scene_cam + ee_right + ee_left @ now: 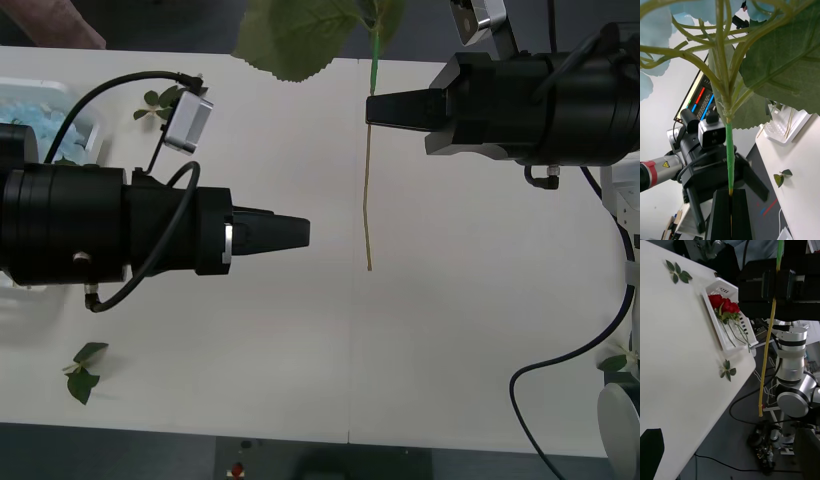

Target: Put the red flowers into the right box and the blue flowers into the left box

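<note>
My right gripper (372,108) is shut on the green stem (368,200) of a blue flower, held above the middle of the table, far side. The stem hangs free below the black fingers, and its big leaves (300,35) spread above them. Pale-blue petals (655,37) show over the leaves in the right wrist view. My left gripper (300,232) hovers open over the table, left of the stem and apart from it. More blue flowers (30,110) lie in the left box (85,125). Red flowers (724,305) lie in the right box (738,347).
Loose green leaf sprigs lie on the white table at the near left (82,368), by the left box (160,103) and at the right edge (615,362). A black cable (560,370) loops at the near right.
</note>
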Available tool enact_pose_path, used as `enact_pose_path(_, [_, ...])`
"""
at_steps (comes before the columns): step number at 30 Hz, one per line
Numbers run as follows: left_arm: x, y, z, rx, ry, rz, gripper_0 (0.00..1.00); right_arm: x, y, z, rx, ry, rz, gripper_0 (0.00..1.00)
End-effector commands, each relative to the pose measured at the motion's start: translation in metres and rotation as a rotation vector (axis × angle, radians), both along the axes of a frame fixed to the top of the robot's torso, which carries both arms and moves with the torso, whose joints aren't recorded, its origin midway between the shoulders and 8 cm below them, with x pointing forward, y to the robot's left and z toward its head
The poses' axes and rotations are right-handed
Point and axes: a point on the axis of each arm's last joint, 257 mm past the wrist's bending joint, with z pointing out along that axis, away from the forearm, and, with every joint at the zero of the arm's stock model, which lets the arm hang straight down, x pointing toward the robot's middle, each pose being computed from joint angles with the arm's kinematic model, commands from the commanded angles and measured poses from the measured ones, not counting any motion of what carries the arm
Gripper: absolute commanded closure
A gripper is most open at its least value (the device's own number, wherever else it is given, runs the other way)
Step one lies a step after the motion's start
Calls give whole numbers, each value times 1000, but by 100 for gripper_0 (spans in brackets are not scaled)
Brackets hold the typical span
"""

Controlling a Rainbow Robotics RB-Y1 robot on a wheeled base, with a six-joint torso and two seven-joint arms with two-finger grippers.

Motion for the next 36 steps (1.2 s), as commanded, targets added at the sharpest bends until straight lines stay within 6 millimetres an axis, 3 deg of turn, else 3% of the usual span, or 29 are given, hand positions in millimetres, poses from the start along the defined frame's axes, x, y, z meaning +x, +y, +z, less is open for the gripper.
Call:
enact_pose_path(1, [-2,-24,20,-95,24,-4,0,-5,3,11,5,-31,11,100])
enact_pose_path(8, [11,-56,20,-166,29,-6,0,-5,3,11,5,-31,11,100])
enact_pose_path(14, [17,-71,14,-159,25,-15,0,-5,3,11,5,-31,11,100])
enact_pose_path(24, [10,-77,19,-177,48,-39,2,-5,3,11,5,-31,11,100])
enact_pose_path(25, [10,-77,19,-179,49,-39,13,-5,3,11,5,-31,11,100])
enact_pose_path(27, [9,-79,21,-185,50,-42,68,-5,3,11,5,-31,11,100])
enact_pose_path(28, [8,-79,22,-188,51,-44,88,-5,3,11,5,-31,11,100])
enact_pose_path(29, [7,-81,23,-195,56,-46,99,-5,3,11,5,-31,11,100])
enact_pose_path(36, [6,-87,26,-204,68,-56,100,-5,3,11,5,-31,11,100])
